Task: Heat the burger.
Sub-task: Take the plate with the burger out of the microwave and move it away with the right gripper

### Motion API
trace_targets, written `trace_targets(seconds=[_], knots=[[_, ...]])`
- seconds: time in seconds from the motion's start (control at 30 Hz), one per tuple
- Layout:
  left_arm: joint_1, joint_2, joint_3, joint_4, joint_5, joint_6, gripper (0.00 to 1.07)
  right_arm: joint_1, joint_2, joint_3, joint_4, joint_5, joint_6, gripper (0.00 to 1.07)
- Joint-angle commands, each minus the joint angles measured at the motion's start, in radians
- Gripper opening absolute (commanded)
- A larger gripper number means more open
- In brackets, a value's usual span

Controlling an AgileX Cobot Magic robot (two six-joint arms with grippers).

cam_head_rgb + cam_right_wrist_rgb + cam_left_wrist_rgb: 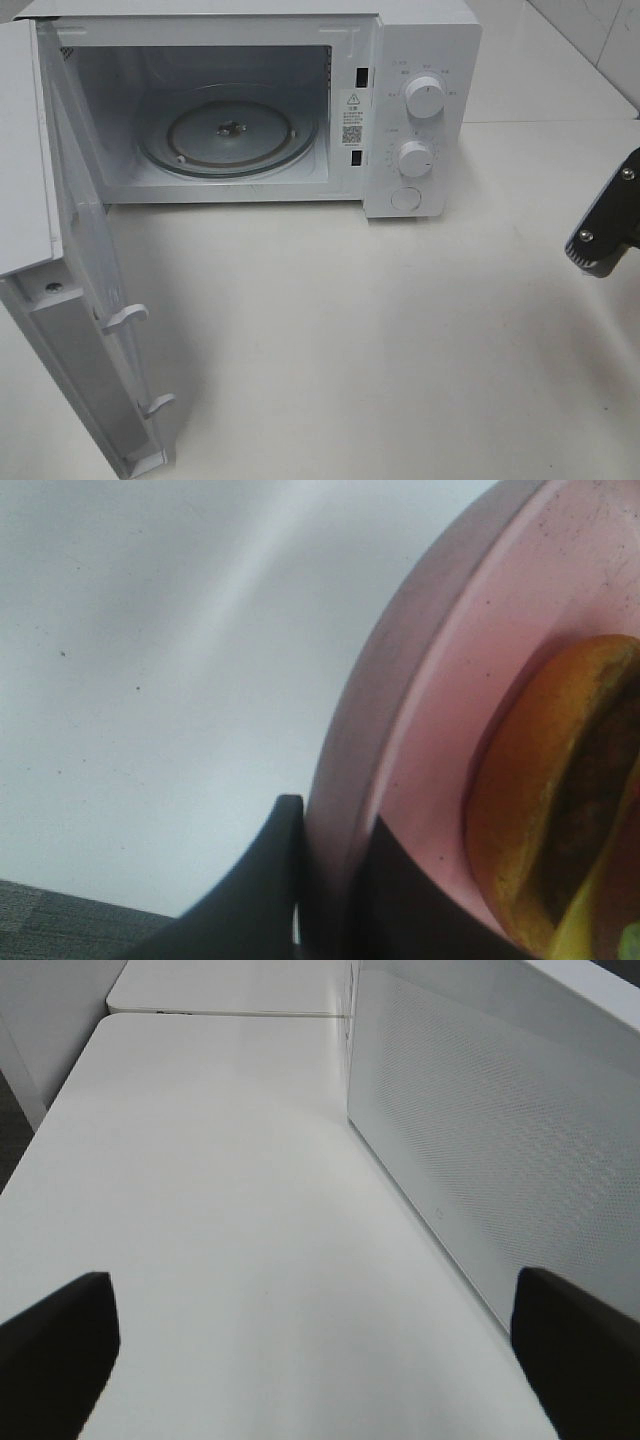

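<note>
Non-task items: microwave, table, pink plate

White microwave (300,90) at far side, door (75,300) open to left, glass turntable (228,135) bare; white table (350,350); pink plate (420,710).

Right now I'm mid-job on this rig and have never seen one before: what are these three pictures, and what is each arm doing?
It is a two-armed robot, filmed by three cameras. The high camera looks down on a white table with a microwave whose door is swung wide open; the glass turntable inside is bare. At the right edge you see part of the right arm.

The left wrist camera looks past the two dark fingers of the left gripper, which is open and holds nothing, beside the microwave's perforated door.

The right wrist camera shows the right gripper shut on the rim of a pink plate. The burger sits on that plate, so it is not yet in the microwave.
</note>
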Motion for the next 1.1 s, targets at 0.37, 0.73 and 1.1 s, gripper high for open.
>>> trace_targets(seconds=[0.37, 0.73, 1.1], knots=[[0.000, -0.022, 0.002, -0.006, -0.003, 0.003, 1.02, -0.006, 0.176, -0.044, -0.106, 0.107, 0.328, 0.00], [0.000, -0.022, 0.002, -0.006, -0.003, 0.003, 1.02, -0.054, 0.300, -0.044, -0.110, -0.012, 0.488, 0.00], [0.000, -0.022, 0.002, -0.006, -0.003, 0.003, 1.02, -0.123, 0.413, -0.044, -0.136, -0.090, 0.565, 0.00]])
